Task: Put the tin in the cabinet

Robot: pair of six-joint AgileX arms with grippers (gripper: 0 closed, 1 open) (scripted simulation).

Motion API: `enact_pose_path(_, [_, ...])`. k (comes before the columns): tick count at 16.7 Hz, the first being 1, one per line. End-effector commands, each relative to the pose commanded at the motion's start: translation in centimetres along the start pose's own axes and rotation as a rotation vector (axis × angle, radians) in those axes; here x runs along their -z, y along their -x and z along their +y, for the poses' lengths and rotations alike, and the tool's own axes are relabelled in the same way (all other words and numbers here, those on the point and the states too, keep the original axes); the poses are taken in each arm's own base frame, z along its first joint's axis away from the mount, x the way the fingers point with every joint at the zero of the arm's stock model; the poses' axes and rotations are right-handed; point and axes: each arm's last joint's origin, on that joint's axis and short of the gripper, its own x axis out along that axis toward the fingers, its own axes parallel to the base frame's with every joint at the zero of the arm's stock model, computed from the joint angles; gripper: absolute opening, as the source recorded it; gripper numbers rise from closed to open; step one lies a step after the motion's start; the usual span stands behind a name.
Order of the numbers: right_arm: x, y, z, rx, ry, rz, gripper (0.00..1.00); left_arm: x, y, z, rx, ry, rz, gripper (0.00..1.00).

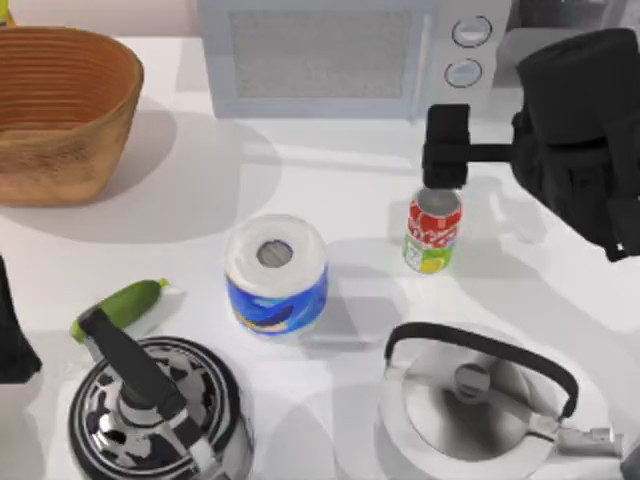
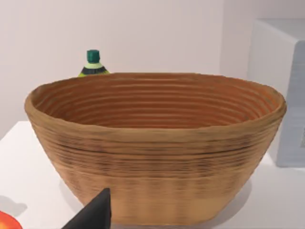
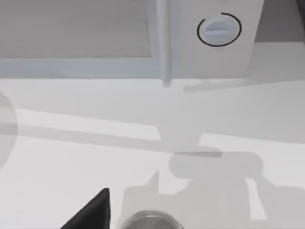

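You are at the approach step: the right pincer point(image 1: 446, 160) hangs just above the tin point(image 1: 433, 232), on the side facing the microwave point(image 1: 345, 60), and nothing is gripped yet. Whether its fingers are spread, you cannot tell. The tin stands upright on the surface point(image 1: 330, 170), between the microwave and the silver kettle point(image 1: 470, 405). Next, lower so the fingers straddle the tin's rim point(image 3: 150, 222), then close. Your left arm sits parked beside the wicker basket point(image 2: 152, 148).
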Motion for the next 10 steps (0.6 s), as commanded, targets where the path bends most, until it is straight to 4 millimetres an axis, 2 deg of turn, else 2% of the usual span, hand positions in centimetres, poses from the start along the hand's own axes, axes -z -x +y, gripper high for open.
enact_pose_path(2, [2.2, -3.1, 2.2, 0.029, 0.011, 0.083, 1.00, 0.0, 0.0, 0.0, 0.000, 0.000, 0.000, 1.00])
enact_pose_path(5, [5.7, -5.9, 4.0, 0.064, 0.016, 0.176, 1.00, 0.0, 0.0, 0.0, 0.000, 0.000, 0.000, 1.00])
enact_pose_path(7, [7.2, -6.7, 4.4, 0.080, 0.016, 0.215, 1.00, 0.0, 0.0, 0.0, 0.000, 0.000, 0.000, 1.00])
enact_pose_path(10, [7.7, -6.8, 4.4, 0.085, 0.016, 0.226, 1.00, 0.0, 0.0, 0.0, 0.000, 0.000, 0.000, 1.00])
